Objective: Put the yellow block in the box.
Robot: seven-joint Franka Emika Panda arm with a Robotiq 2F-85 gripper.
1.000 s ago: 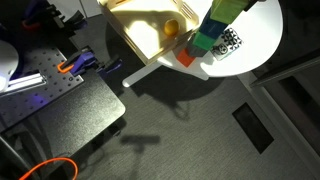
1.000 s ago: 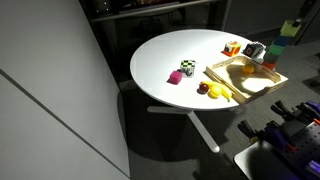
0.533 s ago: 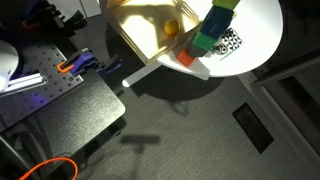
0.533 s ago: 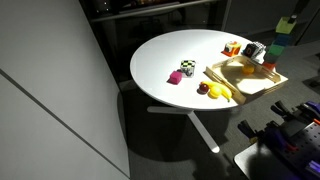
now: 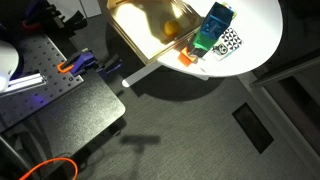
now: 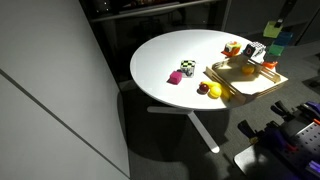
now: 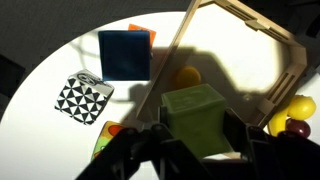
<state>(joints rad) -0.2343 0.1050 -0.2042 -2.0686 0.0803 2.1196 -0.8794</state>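
Note:
My gripper (image 7: 197,135) is shut on the yellow block (image 7: 195,112), which looks olive in shadow, and holds it in the air over the pale wooden box (image 7: 250,22), near its edge. In an exterior view the yellow block (image 6: 273,29) hangs under the gripper (image 6: 283,12), just above and beside a blue block (image 6: 278,43). The box (image 6: 262,88) lies on the round white table below. The box also shows in an exterior view (image 5: 128,40), partly in shadow.
The blue block (image 7: 125,55) tops a small stack over an orange piece. A black-and-white patterned cube (image 7: 83,97) lies beside it. A small round yellow-orange object (image 7: 187,75) sits in the box. Yellow and red fruit (image 7: 298,112) lie outside its wall. A pink block (image 6: 173,77) sits mid-table.
The gripper has carried the yellow block sideways from above the stack toward the box and slightly lower. A dark shadow has spread over the box.

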